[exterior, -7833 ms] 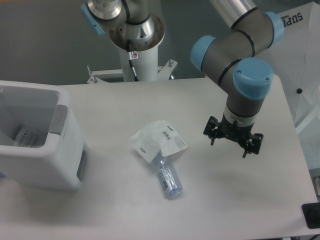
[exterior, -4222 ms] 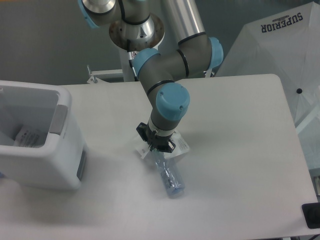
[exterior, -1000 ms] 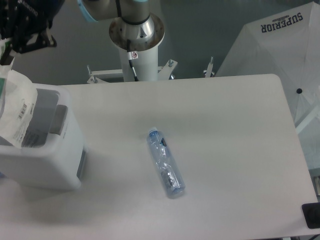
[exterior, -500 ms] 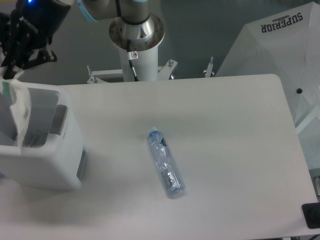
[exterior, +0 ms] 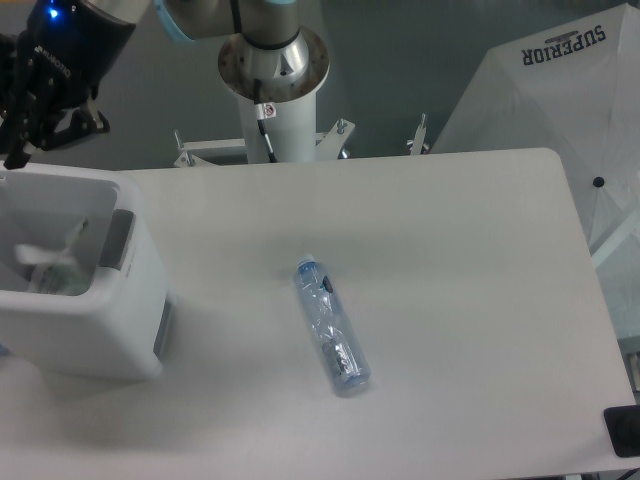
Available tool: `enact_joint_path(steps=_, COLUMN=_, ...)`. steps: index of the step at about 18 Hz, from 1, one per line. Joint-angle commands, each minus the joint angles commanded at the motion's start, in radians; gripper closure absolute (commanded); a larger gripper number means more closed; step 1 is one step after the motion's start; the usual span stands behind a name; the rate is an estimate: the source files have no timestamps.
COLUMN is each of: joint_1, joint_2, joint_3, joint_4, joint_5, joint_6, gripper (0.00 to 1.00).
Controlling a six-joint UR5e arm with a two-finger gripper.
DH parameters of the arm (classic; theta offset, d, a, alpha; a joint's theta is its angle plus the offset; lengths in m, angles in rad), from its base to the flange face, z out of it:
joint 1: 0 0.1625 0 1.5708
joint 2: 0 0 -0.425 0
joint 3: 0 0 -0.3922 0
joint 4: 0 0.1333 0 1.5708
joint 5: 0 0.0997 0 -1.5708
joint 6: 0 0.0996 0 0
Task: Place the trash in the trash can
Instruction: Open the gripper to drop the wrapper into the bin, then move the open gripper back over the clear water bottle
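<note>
The crushed clear bluish bottle (exterior: 332, 338) lies on its side near the middle of the table, cap end pointing to the back left. The white wrapper (exterior: 47, 266) sits crumpled inside the large white trash can (exterior: 100, 335) at the left edge. My gripper (exterior: 52, 138) hovers above the can's back rim at the top left. Its fingers are spread open with nothing between them. It is far from the bottle.
The arm's white pedestal (exterior: 272, 120) stands at the table's back edge. A white canopy printed SUPERIOR (exterior: 560, 90) rises beyond the right edge. A small black object (exterior: 622, 432) sits at the front right corner.
The wrapper has left the gripper and dropped from above the can's rim down into the can. The gripper has moved from the right side of the table to over the can, much higher. The bottle has not moved.
</note>
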Motion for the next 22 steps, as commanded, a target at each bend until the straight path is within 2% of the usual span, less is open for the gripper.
enact_joint_path(steps=1, joint_1=0.0, joint_2=-0.002, joint_3=0.0, joint_4=0.0, joint_5=0.0, joint_6=-0.002, gripper=0.72)
enact_joint_path(steps=2, joint_1=0.0, joint_2=-0.003, joint_3=-0.002, joint_4=0.0, joint_5=0.002, joint_6=-0.002, gripper=0.67)
enact_joint_path(steps=4, joint_1=0.008, joint_2=-0.017, joint_3=-0.005, joint_4=0.002, joint_5=0.003, joint_6=-0.008, gripper=0.52)
enact_joint_path(steps=6, joint_1=0.059, joint_2=-0.02, joint_3=-0.005, joint_4=0.0, joint_5=0.003, joint_6=-0.011, gripper=0.19)
enact_joint_path(steps=7, joint_1=0.102, joint_2=-0.021, joint_3=-0.003, joint_4=-0.002, joint_5=0.002, joint_6=-0.012, gripper=0.07)
enact_joint_path(steps=8, joint_1=0.138, joint_2=-0.029, joint_3=-0.003, joint_4=-0.002, joint_5=0.002, joint_6=-0.012, gripper=0.0)
enact_joint_path(steps=11, joint_1=0.234, joint_2=-0.063, joint_3=0.005, joint_4=-0.002, joint_5=0.002, joint_6=-0.011, gripper=0.0)
enact_joint_path(steps=16, joint_1=0.346, joint_2=-0.167, joint_3=0.026, joint_4=0.0, joint_5=0.005, joint_6=-0.008, gripper=0.0)
enact_joint_path(steps=22, joint_1=0.356, joint_2=-0.274, joint_3=0.029, joint_4=-0.009, joint_5=0.143, joint_6=-0.012, gripper=0.0)
